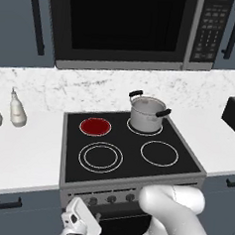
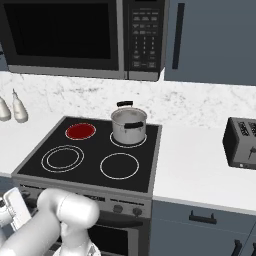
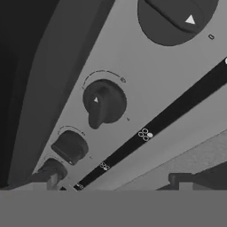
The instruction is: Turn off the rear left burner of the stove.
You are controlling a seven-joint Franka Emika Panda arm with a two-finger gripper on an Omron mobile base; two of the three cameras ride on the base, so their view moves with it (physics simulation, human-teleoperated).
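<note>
The rear left burner (image 1: 95,126) glows red on the stove (image 1: 181,153), left of the pot (image 1: 147,113). I'm closing on its front knobs (image 3: 104,103); which knob governs it, and my fingers' state, I cannot tell.

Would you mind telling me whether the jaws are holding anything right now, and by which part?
Nothing is held. The gripper is open, its jaws apart and empty, just short of the stove knobs.
</note>
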